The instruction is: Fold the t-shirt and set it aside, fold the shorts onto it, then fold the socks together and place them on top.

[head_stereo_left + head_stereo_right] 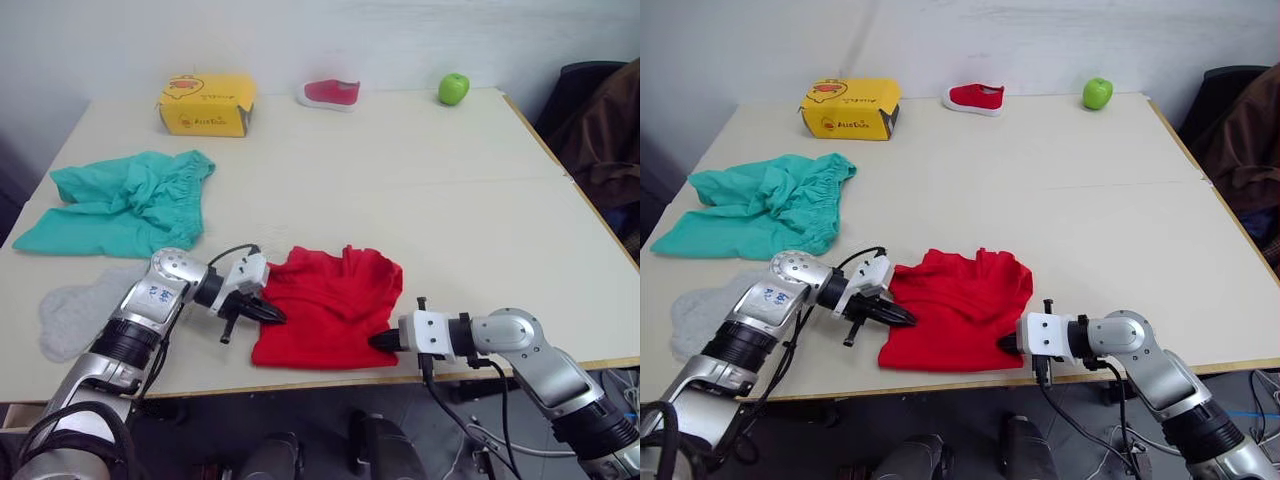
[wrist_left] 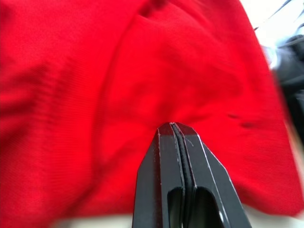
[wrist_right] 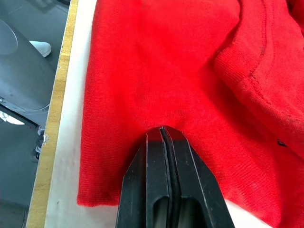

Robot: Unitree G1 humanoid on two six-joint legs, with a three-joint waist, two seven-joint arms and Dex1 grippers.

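Observation:
The red t-shirt (image 1: pixel 330 300) lies folded into a compact shape near the table's front edge. My left gripper (image 1: pixel 275 316) is shut, its tips resting on the shirt's left edge; in the left wrist view the closed fingertips (image 2: pixel 164 137) lie against the red cloth with nothing visibly pinched. At the shirt's front right corner my right gripper (image 1: pixel 378 341) is also shut, tips on the flat cloth (image 3: pixel 156 71). The teal shorts (image 1: pixel 120 200) lie crumpled at the left. The grey socks (image 1: pixel 75 310) lie at the front left, beside my left arm.
A yellow cardboard box (image 1: pixel 205 105), a red-and-white shoe (image 1: pixel 330 93) and a green apple (image 1: pixel 453 88) stand along the table's far edge. A chair with a brown jacket (image 1: pixel 610 130) is past the right edge. The table's front edge (image 3: pixel 54 114) runs just beside the shirt.

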